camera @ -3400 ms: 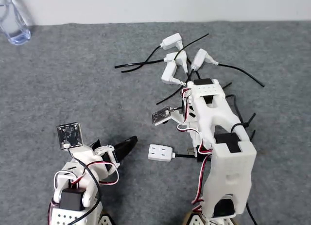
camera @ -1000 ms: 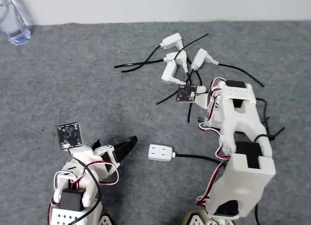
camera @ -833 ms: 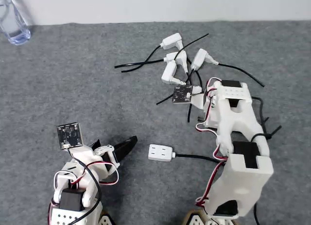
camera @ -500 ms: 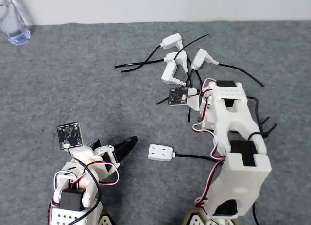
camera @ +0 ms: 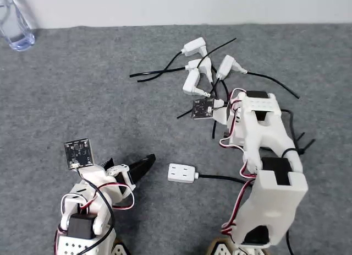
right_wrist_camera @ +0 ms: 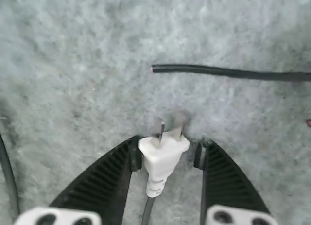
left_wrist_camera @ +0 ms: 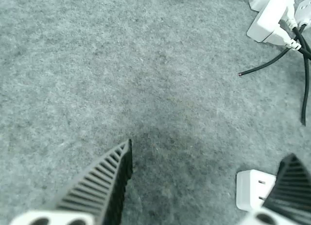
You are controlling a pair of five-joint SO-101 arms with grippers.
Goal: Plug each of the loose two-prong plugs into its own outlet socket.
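A white outlet strip point(camera: 182, 172) lies on the grey carpet, its black cord running off under my right arm. Several white two-prong plugs point(camera: 193, 81) with black cords lie pushed into white outlet sockets in a loose cluster beyond it. My right gripper point(right_wrist_camera: 165, 148) is low over the carpet at the near edge of that cluster. It is part open around a white plug point(right_wrist_camera: 163, 157) whose prongs point(right_wrist_camera: 168, 128) point away from the wrist. My left gripper point(camera: 130, 164) stands open near the front left, apart from the strip point(left_wrist_camera: 255, 190), with nothing between its fingers point(left_wrist_camera: 109, 183).
A clear bottle point(camera: 15, 25) stands at the far left corner by the white wall. Loose black cord ends point(camera: 159, 73) trail left of the plug cluster. One cord end point(right_wrist_camera: 218, 71) lies just past the plug between my right fingers. Bare carpet spreads across the left half.
My right arm left the spot beside the outlet strip, swung right, then came back left toward the plug cluster and has nearly stopped. The left arm has kept still.
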